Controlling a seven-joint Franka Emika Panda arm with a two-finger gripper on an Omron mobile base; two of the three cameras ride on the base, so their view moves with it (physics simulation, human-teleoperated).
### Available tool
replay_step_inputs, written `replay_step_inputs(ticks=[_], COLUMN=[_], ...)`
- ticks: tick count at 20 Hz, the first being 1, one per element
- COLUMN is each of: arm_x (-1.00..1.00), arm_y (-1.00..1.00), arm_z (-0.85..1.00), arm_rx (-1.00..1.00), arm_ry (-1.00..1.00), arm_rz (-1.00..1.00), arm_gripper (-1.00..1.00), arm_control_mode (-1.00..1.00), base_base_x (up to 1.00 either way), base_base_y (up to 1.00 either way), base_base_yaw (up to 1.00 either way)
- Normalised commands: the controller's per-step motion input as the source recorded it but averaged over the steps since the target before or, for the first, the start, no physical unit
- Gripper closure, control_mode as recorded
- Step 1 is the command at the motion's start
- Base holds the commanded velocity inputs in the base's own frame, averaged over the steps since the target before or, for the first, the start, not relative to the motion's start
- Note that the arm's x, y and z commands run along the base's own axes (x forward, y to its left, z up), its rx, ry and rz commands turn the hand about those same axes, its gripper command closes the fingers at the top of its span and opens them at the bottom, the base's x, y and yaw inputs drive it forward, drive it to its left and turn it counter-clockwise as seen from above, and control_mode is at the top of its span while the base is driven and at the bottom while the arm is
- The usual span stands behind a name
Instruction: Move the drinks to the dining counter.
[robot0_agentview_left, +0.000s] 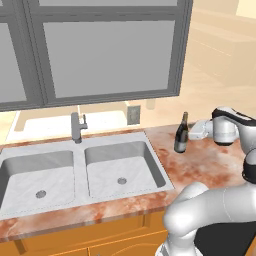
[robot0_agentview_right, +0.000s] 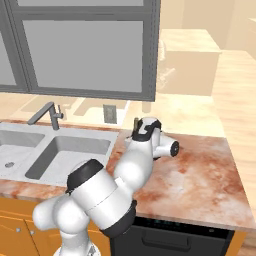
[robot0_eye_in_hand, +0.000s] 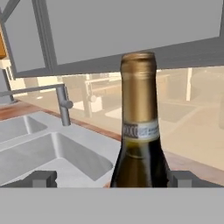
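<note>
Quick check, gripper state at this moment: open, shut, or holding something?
Gripper: open, jaws standing on either side of the upright wine bottle on the sink counter, not yet closed on it.

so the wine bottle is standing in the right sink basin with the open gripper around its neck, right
Not quite. The wine bottle stands on the marble counter to the right of the sink, not in a basin; the left base view shows it. The rest holds: in the hand view the open gripper has a fingertip on each side of the bottle, near its shoulder.
</note>
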Motion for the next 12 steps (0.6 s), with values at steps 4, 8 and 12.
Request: replay_step_inputs(ticks=[4,8,12], arm_x=[0.16,0.02,0.11], arm_y=[-0.01,-0.03,0.00], arm_z=[0.00,0.04,0.05], arm_rx=[0.00,0.02,0.00], arm_ry=[0.00,0.00,0.00], arm_rz=[0.00,-0.01,-0.01], arm_gripper=[-1.00,-1.00,-1.00], arm_control_mode=[-1.00,-1.00,-1.00], base_base_x=[0.00,0.00,0.00], base_base_y=[0.00,0.00,0.00], base_base_yaw=[0.00,0.00,0.00])
